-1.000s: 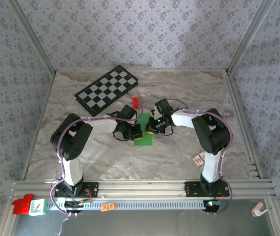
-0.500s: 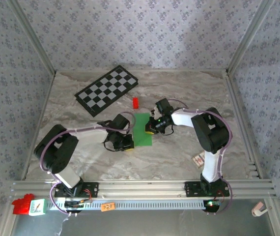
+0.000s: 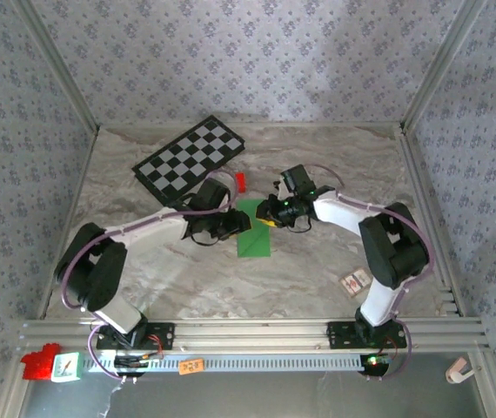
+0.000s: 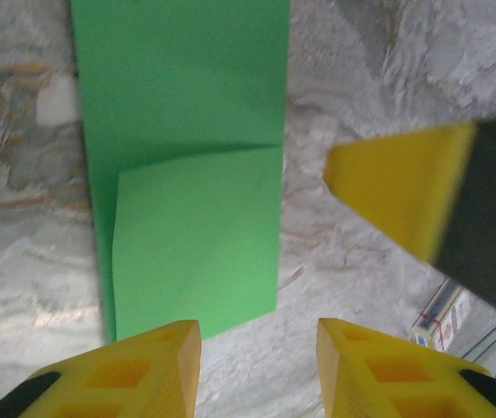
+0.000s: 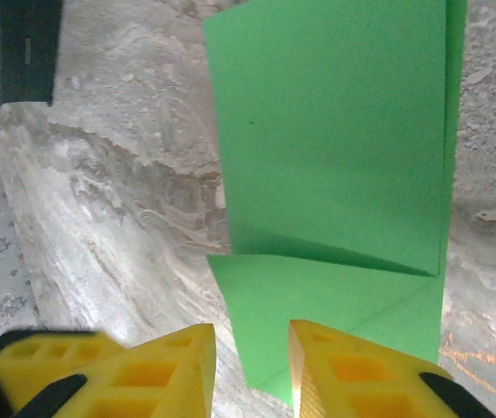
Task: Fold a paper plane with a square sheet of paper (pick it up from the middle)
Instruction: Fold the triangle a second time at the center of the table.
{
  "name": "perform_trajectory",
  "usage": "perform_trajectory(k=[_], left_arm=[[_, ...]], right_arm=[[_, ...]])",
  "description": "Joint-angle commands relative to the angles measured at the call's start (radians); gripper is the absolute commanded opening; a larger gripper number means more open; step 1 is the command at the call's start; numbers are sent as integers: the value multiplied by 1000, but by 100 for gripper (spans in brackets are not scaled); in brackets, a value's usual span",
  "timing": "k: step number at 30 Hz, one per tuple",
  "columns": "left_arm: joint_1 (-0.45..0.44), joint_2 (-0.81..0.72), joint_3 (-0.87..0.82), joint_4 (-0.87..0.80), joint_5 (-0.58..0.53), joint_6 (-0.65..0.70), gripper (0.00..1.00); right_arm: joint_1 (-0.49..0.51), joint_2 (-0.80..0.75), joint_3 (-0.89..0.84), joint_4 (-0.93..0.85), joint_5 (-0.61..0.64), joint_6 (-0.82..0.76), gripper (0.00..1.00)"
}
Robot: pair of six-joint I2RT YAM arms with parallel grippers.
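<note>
The square sheet of paper point(image 3: 253, 235) is bright green and lies flat on the marble table, folded into a narrow rectangle with a corner flap turned over. My left gripper point(image 3: 234, 223) is at its left far side and my right gripper point(image 3: 271, 214) at its right far corner. From the left wrist the paper point(image 4: 183, 113) shows its flap, and my left gripper point(image 4: 258, 353) stands open over bare table beside the flap's edge. From the right wrist, the paper point(image 5: 335, 131) runs ahead. My right gripper point(image 5: 250, 366) is open, with the flap's corner lying in the gap below.
A black-and-white checkerboard point(image 3: 189, 158) lies at the back left. A small red block point(image 3: 240, 181) sits just beyond the paper. A small printed card point(image 3: 353, 281) lies near the right arm's base. The right gripper's yellow finger point(image 4: 400, 193) hangs close on the right of the left wrist view.
The left gripper pulled back to the left off the paper, then came in again at its far left edge. The right gripper shifted slightly farther away, and its elbow swung right.
</note>
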Motion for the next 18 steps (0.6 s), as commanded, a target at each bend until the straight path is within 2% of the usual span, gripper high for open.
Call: perform_trajectory(k=[1,5,11,18], left_arm=[[11,65,33,54,6,-29,35],[29,121,37,76,-25,-47,26],[44,182,21,125,-39,-97,17],[43,193,-23,130,-84,-149,13]], right_arm=[[2,-37,-46,-11,59,82,35],[2,-37,-70,-2,68,110,38],[13,-1,-74,12,57,135,40],[23,37,-72,14,66,160,41]])
